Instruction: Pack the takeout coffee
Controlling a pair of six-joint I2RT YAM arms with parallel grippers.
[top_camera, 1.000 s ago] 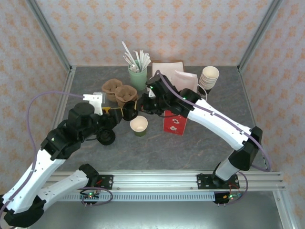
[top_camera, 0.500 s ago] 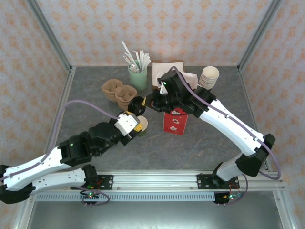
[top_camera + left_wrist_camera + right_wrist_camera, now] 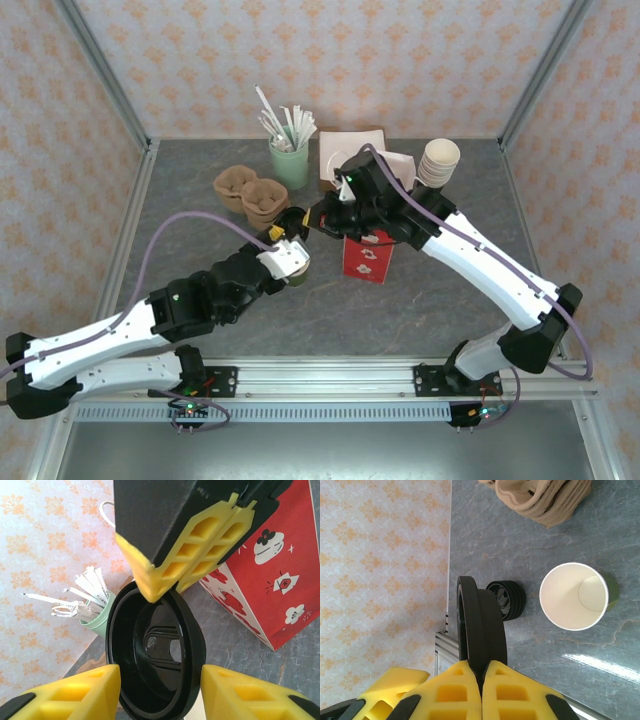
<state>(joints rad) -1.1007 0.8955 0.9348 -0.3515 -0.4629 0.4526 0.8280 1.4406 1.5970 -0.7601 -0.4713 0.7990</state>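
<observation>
Ideally the right fingers (image 3: 455,690), clamped on the rim of the black lid (image 3: 155,650), hold level while the left fingers (image 3: 85,685), apart flanking that lid, close squarely.

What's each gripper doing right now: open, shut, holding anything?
Left gripper: open, fingers on either side of the black lid.
Right gripper: shut on the black lid's rim.

Bright, even overhead lighting; shadows short and soft. White glare streak on the desk (image 3: 620,545) in right wrist view. Left wrist foreground slightly soft.
</observation>
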